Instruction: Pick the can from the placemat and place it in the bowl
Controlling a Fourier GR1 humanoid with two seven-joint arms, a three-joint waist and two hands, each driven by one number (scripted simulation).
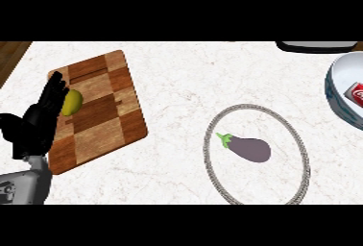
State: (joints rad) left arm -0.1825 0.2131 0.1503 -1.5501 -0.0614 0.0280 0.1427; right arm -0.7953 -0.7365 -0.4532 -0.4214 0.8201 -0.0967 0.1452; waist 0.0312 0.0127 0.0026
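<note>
Lying inside the white, blue-walled bowl [342, 77] at the right edge of the pale marbled counter [184, 72], the red can [356, 93] is only partly in sight, well apart from the round, grey-rimmed placemat [207, 149], which bears a purple eggplant [249, 148]. At the left edge the black left hand [42, 117] rests with fingers straight and pointing upward, holding nothing, over a chequered wooden cutting board [106, 96] and just beside a yellow-green fruit [72, 102]; the right hand is out of view.
</note>
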